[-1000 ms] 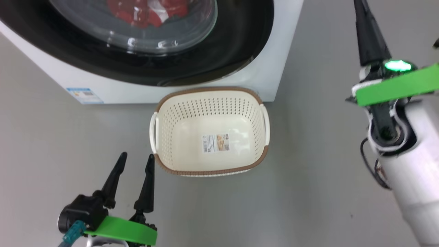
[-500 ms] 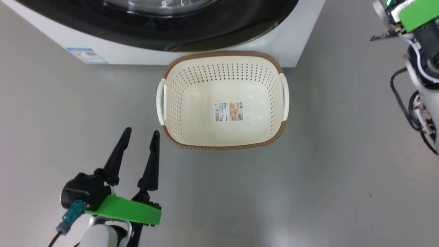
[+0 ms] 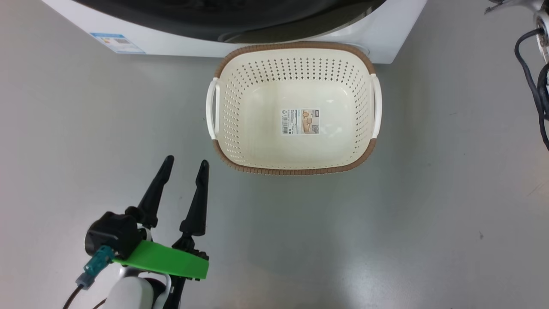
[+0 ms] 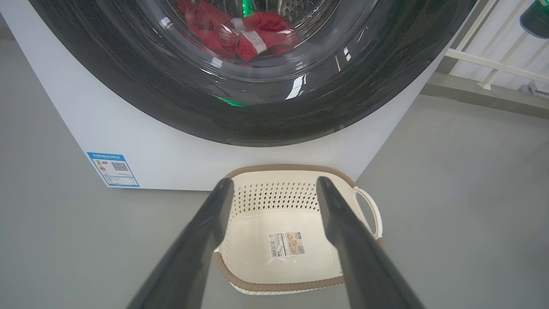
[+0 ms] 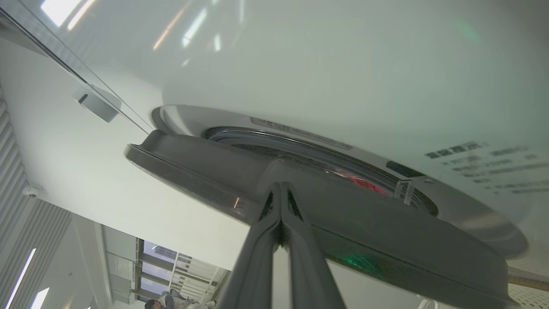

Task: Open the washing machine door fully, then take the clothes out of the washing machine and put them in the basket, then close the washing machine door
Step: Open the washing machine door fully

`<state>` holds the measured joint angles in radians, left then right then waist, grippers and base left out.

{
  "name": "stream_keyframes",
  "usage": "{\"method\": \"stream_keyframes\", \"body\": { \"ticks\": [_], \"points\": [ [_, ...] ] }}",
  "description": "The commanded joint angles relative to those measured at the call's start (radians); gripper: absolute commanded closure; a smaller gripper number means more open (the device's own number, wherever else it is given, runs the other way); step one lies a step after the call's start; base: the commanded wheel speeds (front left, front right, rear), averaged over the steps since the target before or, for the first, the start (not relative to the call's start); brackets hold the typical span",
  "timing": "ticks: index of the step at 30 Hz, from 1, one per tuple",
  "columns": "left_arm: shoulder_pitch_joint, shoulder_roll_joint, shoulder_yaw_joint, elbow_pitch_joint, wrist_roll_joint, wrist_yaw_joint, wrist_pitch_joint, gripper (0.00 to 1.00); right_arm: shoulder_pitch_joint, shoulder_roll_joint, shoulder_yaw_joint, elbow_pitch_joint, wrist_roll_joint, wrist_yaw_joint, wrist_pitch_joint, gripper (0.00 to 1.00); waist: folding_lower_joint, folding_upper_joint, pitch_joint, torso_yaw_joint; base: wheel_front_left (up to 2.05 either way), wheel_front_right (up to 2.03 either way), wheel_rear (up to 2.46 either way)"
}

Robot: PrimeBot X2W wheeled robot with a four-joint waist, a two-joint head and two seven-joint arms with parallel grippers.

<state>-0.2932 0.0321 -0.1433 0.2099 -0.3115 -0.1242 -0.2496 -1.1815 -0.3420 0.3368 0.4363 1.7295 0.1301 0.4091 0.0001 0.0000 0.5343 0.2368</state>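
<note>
The cream basket [image 3: 296, 171] stands empty on the floor against the white washing machine [image 3: 381, 38]. My left gripper [image 3: 187, 160] hovers open at the basket's near left corner, holding nothing. In the left wrist view the open fingers [image 4: 274, 181] frame the basket [image 4: 279, 285], and above it the washing machine door [image 4: 274, 116] shows red clothes [image 4: 257, 34] behind its glass. In the right wrist view my right gripper [image 5: 281, 186] is shut, its tips against the rim of the door [image 5: 193, 167]. The door stands slightly ajar, with red clothes [image 5: 364, 183] glimpsed through the gap.
A blue label [image 3: 116, 42] marks the washer's lower left front. Grey floor [image 3: 429, 214] spreads around the basket. Black cables of my right arm [image 3: 536, 64] hang at the upper right. A white railing [image 4: 493, 64] stands right of the washer. A person [image 5: 171, 302] is far off.
The head camera has moved, so the washer slid toward the top edge and the basket sits higher in the picture. My right gripper has left the head view. The left gripper stays open.
</note>
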Motion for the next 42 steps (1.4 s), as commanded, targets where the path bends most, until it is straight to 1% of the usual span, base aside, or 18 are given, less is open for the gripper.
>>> {"method": "stream_keyframes", "body": {
  "ticks": [1,10,16,21,29,42],
  "points": [
    [-0.012,0.018,0.027,-0.015,-0.008,-0.006,-0.012,0.0,-0.023,0.018,0.008,-0.002,0.005,0.001,0.019,1.0,-0.0001,0.0,0.011,0.007,0.0,0.0,0.0],
    [-0.026,0.018,0.01,-0.013,-0.024,-0.006,-0.012,0.0,-0.13,0.049,0.027,0.125,0.01,0.001,0.073,1.0,-0.0001,0.0,0.037,0.025,0.0,0.0,0.0],
    [-0.029,0.018,0.005,-0.009,-0.033,-0.006,-0.012,0.0,-0.144,0.065,0.037,0.152,0.017,0.001,0.117,1.0,-0.0001,0.0,0.033,0.03,0.0,0.0,0.0],
    [-0.025,0.018,0.008,-0.009,-0.035,-0.006,-0.012,0.0,-0.108,0.071,0.04,0.147,0.028,0.001,0.151,1.0,-0.0001,0.0,0.008,0.028,0.0,0.0,0.0],
    [-0.006,0.018,0.014,-0.008,-0.026,-0.006,-0.012,0.0,-0.028,0.082,0.047,0.126,0.026,0.001,0.177,1.0,-0.0001,0.0,-0.036,0.011,0.0,0.0,0.0],
    [0.034,0.018,0.015,-0.008,-0.011,-0.006,-0.012,0.0,0.117,0.113,0.065,0.051,0.009,0.001,0.205,1.0,-0.0001,0.0,-0.121,-0.015,0.0,0.0,0.0]
  ]
}}
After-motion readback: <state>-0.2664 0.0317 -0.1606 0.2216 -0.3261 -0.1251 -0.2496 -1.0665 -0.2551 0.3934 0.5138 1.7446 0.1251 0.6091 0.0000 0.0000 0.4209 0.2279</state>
